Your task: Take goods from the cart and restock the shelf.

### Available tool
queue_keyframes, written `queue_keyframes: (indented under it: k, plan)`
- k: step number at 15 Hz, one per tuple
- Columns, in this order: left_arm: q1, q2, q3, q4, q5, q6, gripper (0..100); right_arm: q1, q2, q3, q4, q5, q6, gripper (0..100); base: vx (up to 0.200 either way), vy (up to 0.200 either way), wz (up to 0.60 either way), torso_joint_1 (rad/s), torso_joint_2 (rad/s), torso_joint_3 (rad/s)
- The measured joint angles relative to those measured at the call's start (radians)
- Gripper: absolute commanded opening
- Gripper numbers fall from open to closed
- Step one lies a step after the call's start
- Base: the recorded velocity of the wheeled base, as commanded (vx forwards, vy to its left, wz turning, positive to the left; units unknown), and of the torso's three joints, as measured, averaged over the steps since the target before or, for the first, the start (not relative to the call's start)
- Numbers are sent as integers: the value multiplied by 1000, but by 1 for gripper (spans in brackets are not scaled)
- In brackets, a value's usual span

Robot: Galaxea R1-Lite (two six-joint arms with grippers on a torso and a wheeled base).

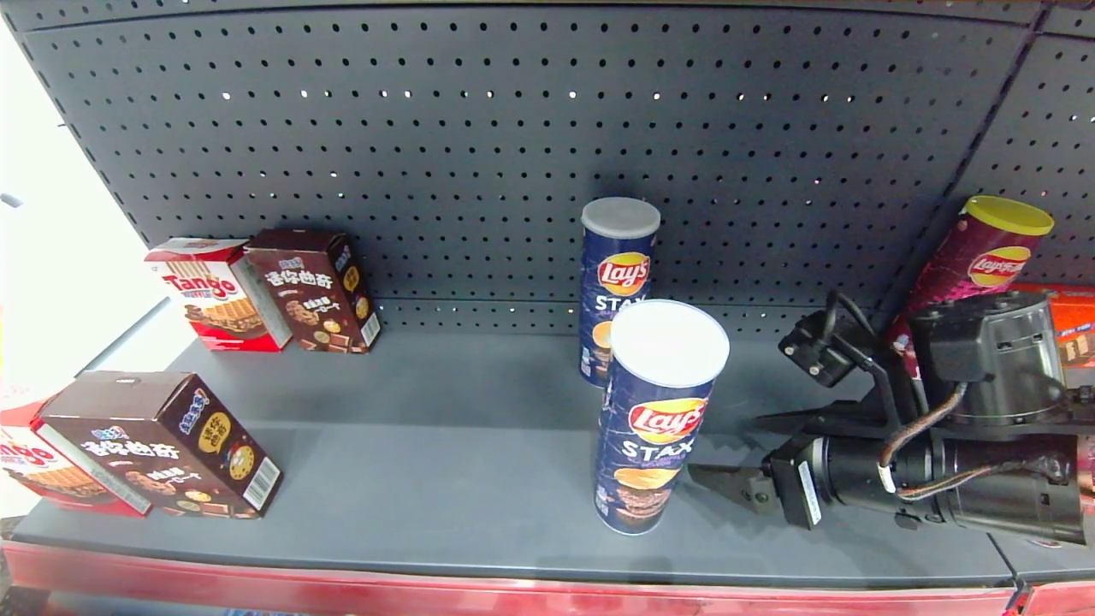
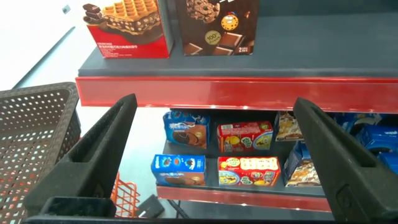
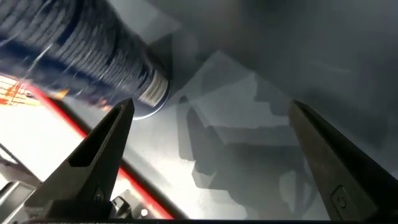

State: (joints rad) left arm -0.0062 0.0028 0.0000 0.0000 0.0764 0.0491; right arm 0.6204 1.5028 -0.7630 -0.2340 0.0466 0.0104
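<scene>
The front can (image 1: 657,419) stands upright near the shelf (image 1: 428,462) edge, long axis vertical. The right gripper (image 1: 725,446), the nearer one, lies just right of that can, jaws wide apart and empty. The left gripper (image 2: 211,155) is likewise spread and empty.

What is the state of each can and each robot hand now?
Front blue chip can: upright, lid on.
Rear blue chip can: upright, lid on.
Purple chip can: upright, yellow lid on.
Right hand: open, empty.
Left hand: open, empty.
</scene>
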Motion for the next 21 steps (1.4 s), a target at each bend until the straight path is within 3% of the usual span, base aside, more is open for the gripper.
queue_keyframes:
  k: [21]
  plan:
    - [0, 0, 0, 0, -1, -1, 100, 10, 67, -27, -27, 2, -14, 100, 0, 0, 0, 0, 0, 0]
